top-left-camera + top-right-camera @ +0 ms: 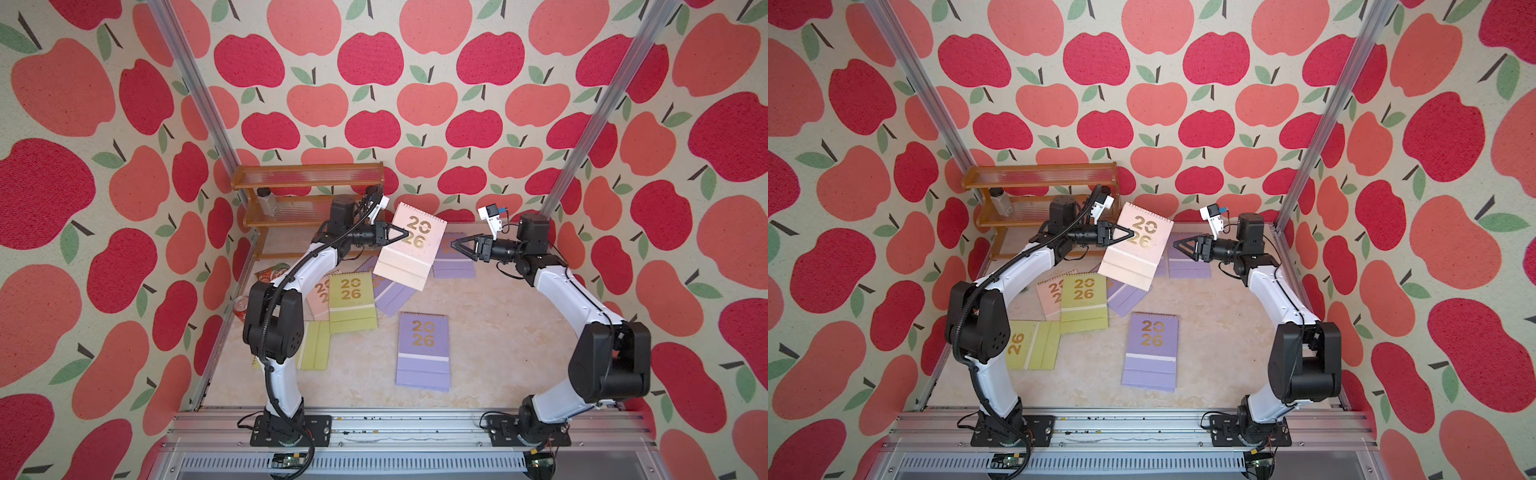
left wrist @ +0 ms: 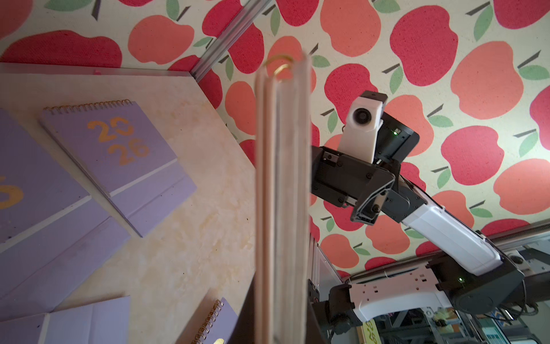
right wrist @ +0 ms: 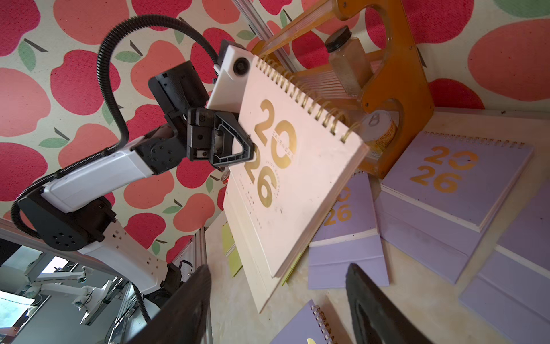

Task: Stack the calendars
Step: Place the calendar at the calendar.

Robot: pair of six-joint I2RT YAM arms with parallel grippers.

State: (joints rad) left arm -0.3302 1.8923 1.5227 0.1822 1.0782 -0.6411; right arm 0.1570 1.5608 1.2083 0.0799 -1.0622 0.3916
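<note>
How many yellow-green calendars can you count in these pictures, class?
2 yellow-green calendars. One lies face up left of centre; the other lies nearer the front, partly behind the left arm. More may be hidden under others.

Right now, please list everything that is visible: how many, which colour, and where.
lilac calendars: at least four, lilac, flat on the table, one front centre
yellow-green calendars: two, yellow-green, table's left side
pink calendar: one, pink, partly under a yellow-green one
lifted pink calendar: one, pink, in the air
shelf: one, amber, back left corner
jars: two, clear, on the shelf
snack packet: one, green-orange, before the shelf
can: one, red, left edge
left pincer: one, black, shut on the lifted pink calendar
right pincer: one, black, open, empty
</note>
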